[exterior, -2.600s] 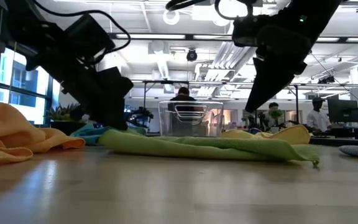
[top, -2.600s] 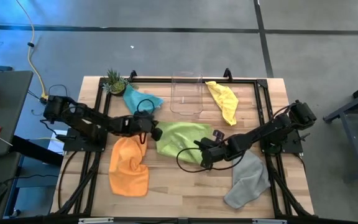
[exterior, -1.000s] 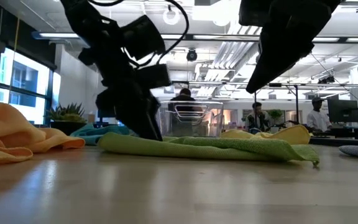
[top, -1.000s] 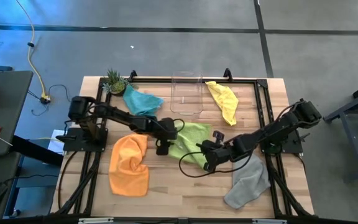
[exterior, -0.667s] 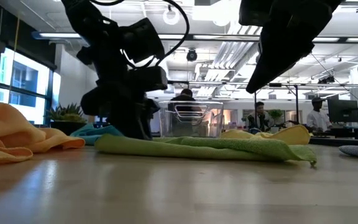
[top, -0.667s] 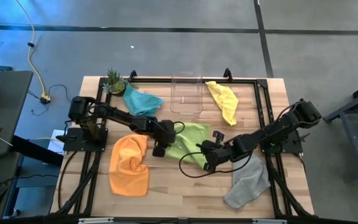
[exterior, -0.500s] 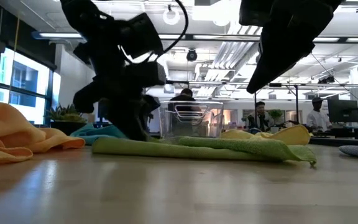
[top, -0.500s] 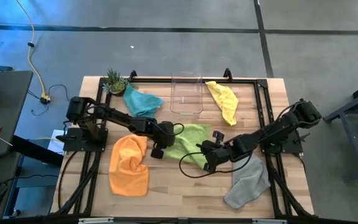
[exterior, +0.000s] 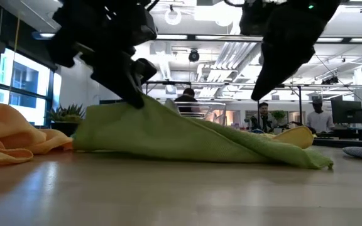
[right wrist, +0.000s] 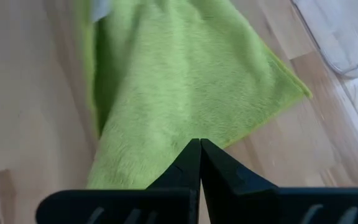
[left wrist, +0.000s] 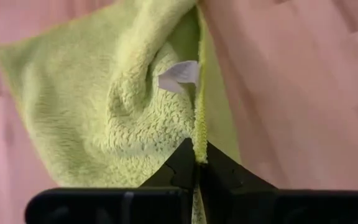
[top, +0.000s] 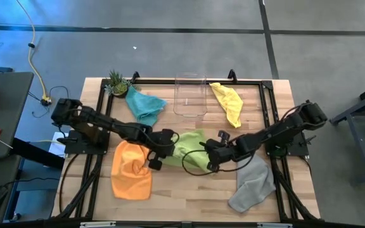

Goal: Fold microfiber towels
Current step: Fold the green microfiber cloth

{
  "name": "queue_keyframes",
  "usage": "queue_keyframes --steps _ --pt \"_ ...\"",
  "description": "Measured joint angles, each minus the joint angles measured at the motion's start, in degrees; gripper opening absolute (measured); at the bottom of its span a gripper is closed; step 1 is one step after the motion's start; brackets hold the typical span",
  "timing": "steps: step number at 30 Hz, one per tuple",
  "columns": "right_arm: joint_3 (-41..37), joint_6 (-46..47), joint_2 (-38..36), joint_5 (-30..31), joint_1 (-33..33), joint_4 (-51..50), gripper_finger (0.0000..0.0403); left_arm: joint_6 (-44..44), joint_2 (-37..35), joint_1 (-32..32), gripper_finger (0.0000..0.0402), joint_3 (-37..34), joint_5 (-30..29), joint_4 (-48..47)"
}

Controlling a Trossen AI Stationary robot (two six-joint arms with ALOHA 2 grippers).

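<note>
lime green towel (top: 192, 147) sits mid-worktop (top: 189, 190) from above, now bunched narrower than a second ago; the left hand (top: 152, 158) has dragged its edge toward the orange towel (top: 132, 170), while the right hand (top: 211, 158) hovers shut above the far side. low down, the cloth now rises in a tent instead of lying flat, so a fold looks begun. left wrist: fingers clamped on the hem; a white tag (left wrist: 180, 74) shows, no writing readable. right wrist: fingers together over green.
</note>
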Motion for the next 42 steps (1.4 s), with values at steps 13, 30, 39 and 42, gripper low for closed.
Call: queue_keyframes --steps 13,30,39,42 --pt "0.0 -9.81 6.95 -4.02 -8.06 11.08 0.0 -2.62 -0.07 -4.04 0.0138 -0.02 -0.18 -2.11" --pt "0.38 -10.27 17.75 -3.28 -17.76 12.08 0.0 -9.26 -2.1 -9.07 0.0103 -4.7 -6.36 -3.53" --pt "0.16 0.17 16.03 -0.05 -15.87 0.3 0.0 -13.99 -8.41 -7.71 0.0078 -12.71 -13.5 3.43" --pt "0.04 3.25 15.59 0.98 -15.0 -3.75 0.0 -14.63 -8.16 -6.05 0.0071 -15.35 -12.8 7.44"
